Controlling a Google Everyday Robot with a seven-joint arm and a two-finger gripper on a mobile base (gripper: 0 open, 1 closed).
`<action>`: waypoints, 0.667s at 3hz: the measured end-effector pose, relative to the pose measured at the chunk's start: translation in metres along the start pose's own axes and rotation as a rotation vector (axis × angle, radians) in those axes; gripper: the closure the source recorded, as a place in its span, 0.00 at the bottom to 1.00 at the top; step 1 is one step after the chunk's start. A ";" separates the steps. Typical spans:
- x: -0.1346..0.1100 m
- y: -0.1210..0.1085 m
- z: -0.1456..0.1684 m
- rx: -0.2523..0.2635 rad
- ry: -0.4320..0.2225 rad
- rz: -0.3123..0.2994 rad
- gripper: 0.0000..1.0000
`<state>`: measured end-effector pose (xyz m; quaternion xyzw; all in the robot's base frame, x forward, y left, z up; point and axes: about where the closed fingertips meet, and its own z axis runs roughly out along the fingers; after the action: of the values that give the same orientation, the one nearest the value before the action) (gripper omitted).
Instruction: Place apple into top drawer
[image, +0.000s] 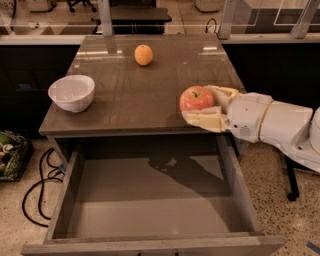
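Observation:
The red apple (196, 98) with a yellowish blush is held between the cream fingers (204, 120) of my gripper (207, 105), which comes in from the right on a white arm. The gripper is shut on the apple and holds it just above the table's front right edge. The top drawer (65, 195) is pulled fully open below the tabletop; its flat grey bottom holds nothing.
A white bowl (72, 92) sits at the left of the brown tabletop (130, 95). An orange fruit (143, 55) lies near the back middle. Black cables (40, 185) lie on the floor at the left.

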<state>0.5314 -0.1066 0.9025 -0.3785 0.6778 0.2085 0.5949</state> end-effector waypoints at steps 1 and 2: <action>0.022 0.039 -0.007 -0.056 0.027 -0.011 1.00; 0.046 0.072 -0.011 -0.127 0.063 -0.002 1.00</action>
<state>0.4697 -0.0819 0.8486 -0.4223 0.6814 0.2384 0.5481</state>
